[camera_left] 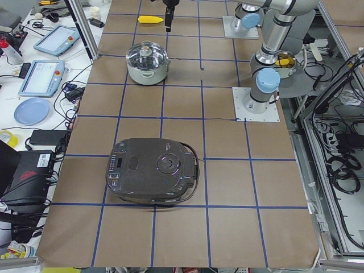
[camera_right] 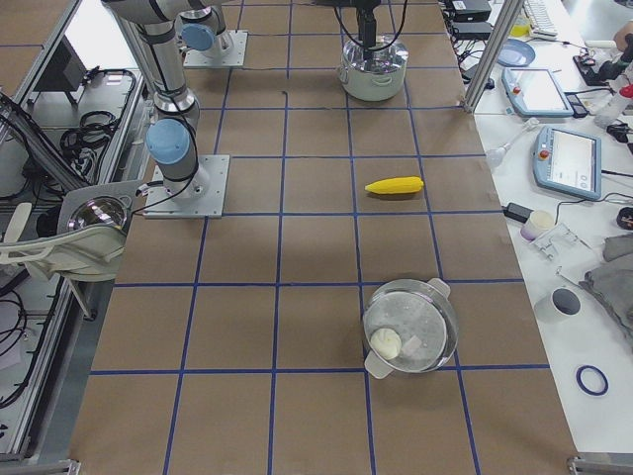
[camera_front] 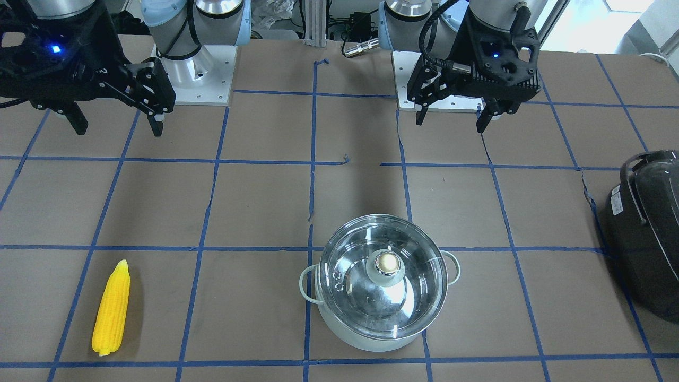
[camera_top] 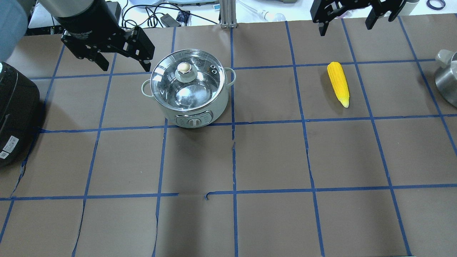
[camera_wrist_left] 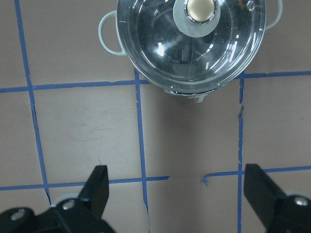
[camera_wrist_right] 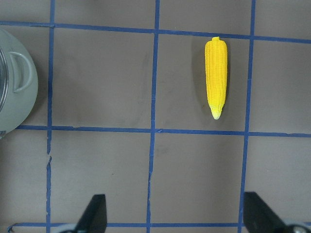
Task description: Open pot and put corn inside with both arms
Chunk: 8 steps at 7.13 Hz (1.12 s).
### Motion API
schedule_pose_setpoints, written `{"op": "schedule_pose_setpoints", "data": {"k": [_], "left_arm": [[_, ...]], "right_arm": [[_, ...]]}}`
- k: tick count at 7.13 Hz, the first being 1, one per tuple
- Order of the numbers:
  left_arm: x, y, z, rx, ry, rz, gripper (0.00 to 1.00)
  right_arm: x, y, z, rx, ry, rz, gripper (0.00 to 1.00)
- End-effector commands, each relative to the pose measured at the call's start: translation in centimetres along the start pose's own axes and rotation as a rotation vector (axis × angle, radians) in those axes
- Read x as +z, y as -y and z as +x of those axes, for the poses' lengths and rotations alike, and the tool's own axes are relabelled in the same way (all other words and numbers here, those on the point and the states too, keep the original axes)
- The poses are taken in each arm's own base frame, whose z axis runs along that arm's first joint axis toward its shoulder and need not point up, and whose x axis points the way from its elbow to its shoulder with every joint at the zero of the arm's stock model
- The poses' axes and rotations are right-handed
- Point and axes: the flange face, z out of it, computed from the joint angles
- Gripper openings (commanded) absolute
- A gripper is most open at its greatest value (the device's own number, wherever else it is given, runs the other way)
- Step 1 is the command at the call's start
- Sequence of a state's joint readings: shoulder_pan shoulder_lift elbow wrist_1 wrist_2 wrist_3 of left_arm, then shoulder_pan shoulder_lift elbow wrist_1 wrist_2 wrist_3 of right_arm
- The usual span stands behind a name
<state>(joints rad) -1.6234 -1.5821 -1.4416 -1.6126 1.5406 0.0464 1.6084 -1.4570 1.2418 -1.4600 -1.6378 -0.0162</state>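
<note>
The pot (camera_front: 366,339) stands on the table with its clear glass lid (camera_front: 350,286) on and the metal knob (camera_front: 388,261) up. It also shows in the overhead view (camera_top: 217,103) and the left wrist view (camera_wrist_left: 108,34). The yellow corn (camera_front: 111,309) lies flat on the table, far from the pot, and also shows in the overhead view (camera_top: 338,84) and the right wrist view (camera_wrist_right: 216,77). My left gripper (camera_front: 452,123) (camera_top: 125,66) hangs open and empty, above the table beside the pot. My right gripper (camera_front: 118,129) (camera_top: 345,28) hangs open and empty, high above the table near the corn.
A large dark grey appliance (camera_front: 647,239) (camera_top: 14,114) sits at the table's end on my left. A second steel pot without a lid (camera_right: 408,325) (camera_top: 446,78) stands at the end on my right. Blue tape lines grid the brown table cover (camera_top: 271,157).
</note>
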Motion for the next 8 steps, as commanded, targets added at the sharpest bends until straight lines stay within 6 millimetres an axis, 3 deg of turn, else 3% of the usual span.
{"op": "schedule_pose_setpoints", "data": {"k": [1, 8], "left_arm": [[0.40, 0.05, -0.26, -0.001, 0.000, -0.005, 1.00], [0.44, 0.40, -0.30, 0.006, 0.002, 0.016, 1.00]], "right_arm": [[0.20, 0.22, -0.44, 0.005, 0.039, -0.002, 1.00], [0.95, 0.39, -0.37, 0.005, 0.027, -0.017, 1.00]]}}
